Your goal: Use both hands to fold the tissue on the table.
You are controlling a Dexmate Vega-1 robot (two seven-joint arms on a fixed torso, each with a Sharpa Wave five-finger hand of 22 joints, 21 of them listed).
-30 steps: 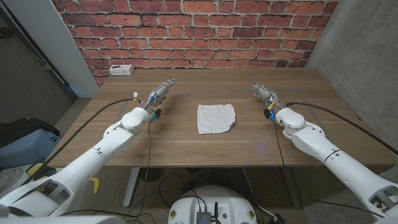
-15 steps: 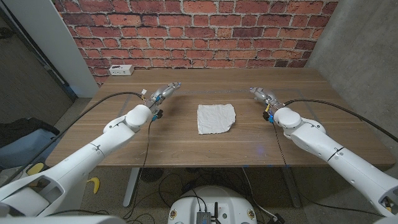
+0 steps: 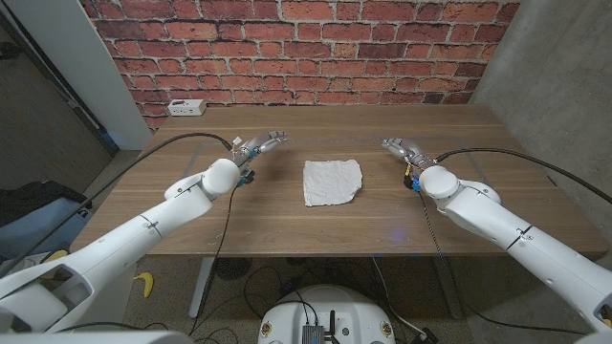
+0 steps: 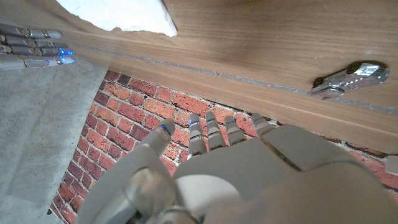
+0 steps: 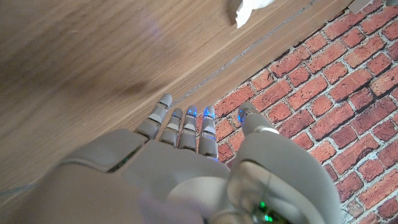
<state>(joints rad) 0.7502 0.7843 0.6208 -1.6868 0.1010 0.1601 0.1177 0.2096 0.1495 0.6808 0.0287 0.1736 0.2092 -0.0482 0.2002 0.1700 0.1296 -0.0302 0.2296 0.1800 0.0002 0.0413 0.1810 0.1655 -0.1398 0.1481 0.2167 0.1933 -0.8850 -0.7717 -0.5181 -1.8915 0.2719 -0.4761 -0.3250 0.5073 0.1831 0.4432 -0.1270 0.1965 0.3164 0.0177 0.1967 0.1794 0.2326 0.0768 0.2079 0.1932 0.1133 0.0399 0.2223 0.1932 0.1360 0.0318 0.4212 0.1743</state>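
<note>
A white tissue lies spread out in the middle of the wooden table, slightly crumpled and roughly square. My left hand hovers to its left, fingers apart and stretched toward the back, holding nothing. My right hand hovers to the tissue's right, fingers also extended and empty. Both hands stay clear of the tissue. In the left wrist view my left hand is open, a corner of the tissue shows, and the right hand's fingers appear beyond. The right wrist view shows my right hand open, with a corner of the tissue.
A white power strip lies at the table's back left corner. A brick wall stands right behind the table, with a grey concrete wall at the right. Cables trail from both wrists over the table's sides.
Both hands have moved inward toward the tissue, the left one further. Both remain open and empty. The tissue has not moved.
</note>
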